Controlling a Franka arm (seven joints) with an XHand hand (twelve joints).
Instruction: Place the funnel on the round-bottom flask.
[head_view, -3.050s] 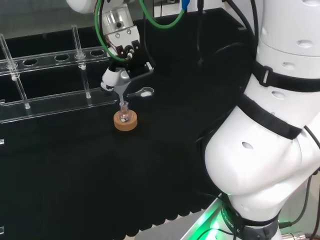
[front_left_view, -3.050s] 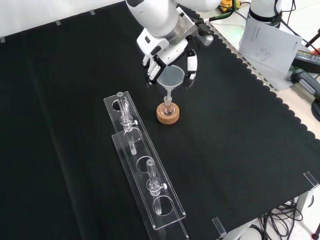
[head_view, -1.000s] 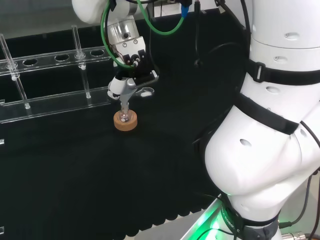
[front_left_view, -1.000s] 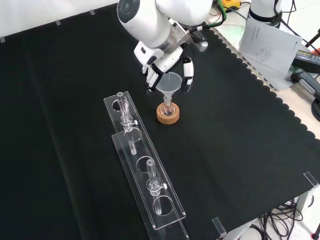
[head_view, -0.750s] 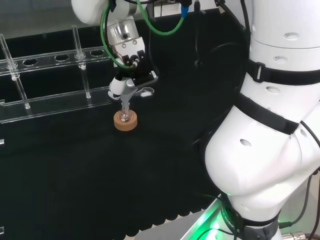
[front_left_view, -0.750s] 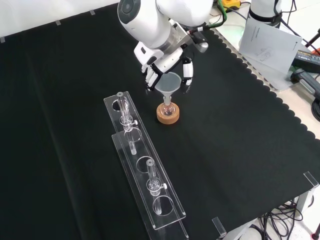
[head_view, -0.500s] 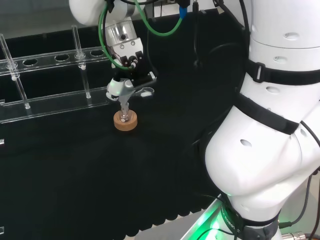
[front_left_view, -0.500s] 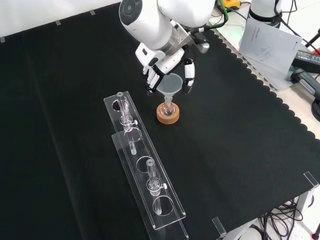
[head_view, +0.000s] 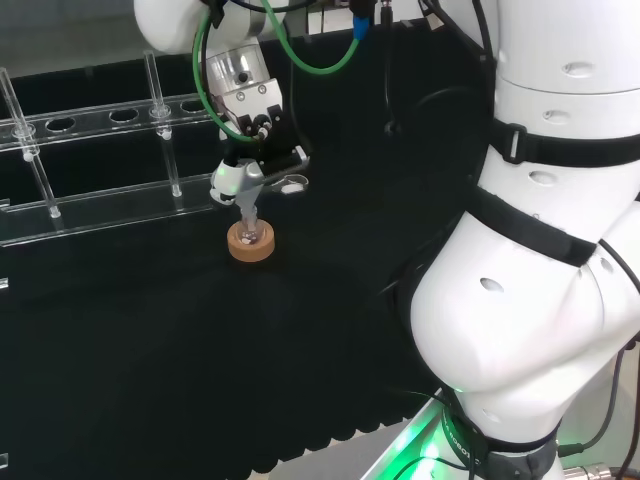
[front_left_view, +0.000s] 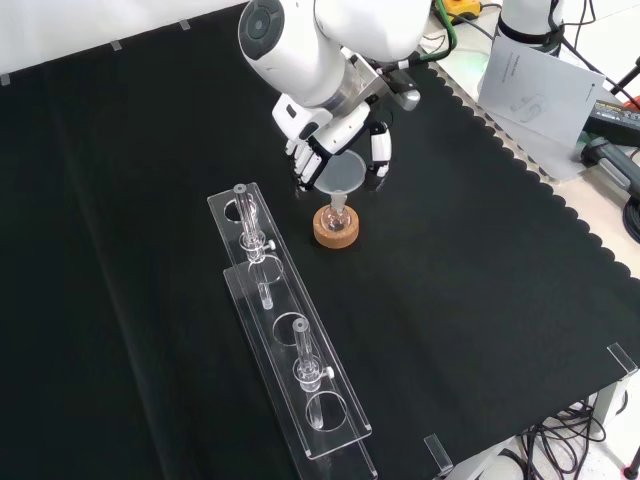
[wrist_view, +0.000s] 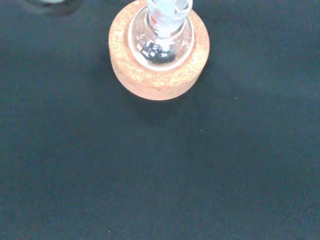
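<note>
The funnel (front_left_view: 343, 176) stood upright, wide mouth up, its long axis vertical and its thin stem pointing straight down into the neck of the flask (front_left_view: 338, 215). The hand (front_left_view: 325, 140) reached from above and behind, its fingers (front_left_view: 379, 152) curled around the funnel's rim, holding it on both sides. The funnel cone sat between the fingers, just under the palm. Directly below the hand, the small round flask rested in a cork ring (front_left_view: 335, 231) on the black cloth (front_left_view: 480, 260). In the wrist view, flask (wrist_view: 160, 42) and cork ring (wrist_view: 159, 75) lay close beneath the palm.
</note>
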